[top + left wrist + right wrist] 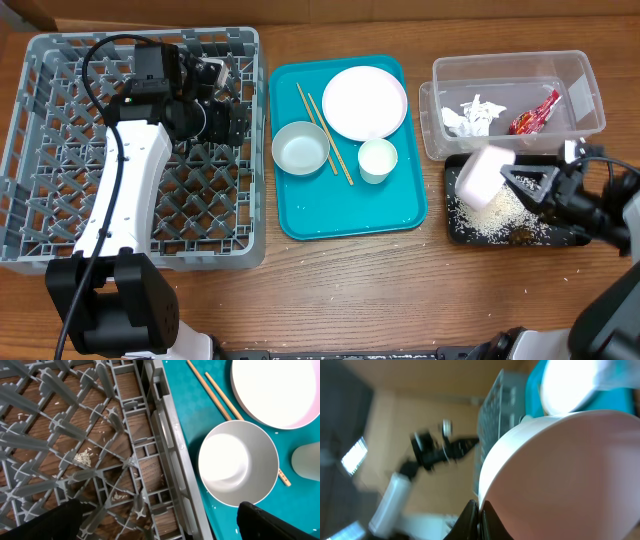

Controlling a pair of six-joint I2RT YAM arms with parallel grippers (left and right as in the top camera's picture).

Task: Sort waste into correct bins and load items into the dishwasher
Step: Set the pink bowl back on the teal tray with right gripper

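My right end effector (512, 180) is clenched on the rim of a small white round bowl (482, 178). The bowl is tipped over the shallow black rectangular tray (455, 232), where loose white rice grains (497, 218) lie heaped. That pinch is thin, so I judge a quick swing could let the bowl slip and knock rice onto the wooden counter (350, 300). My left end effector (222, 98) is spread wide, grasping nothing, above the large grey lattice dish rack (40, 120), near its wall beside the teal plastic tray (400, 215). Lowering there, I could snag that wall.
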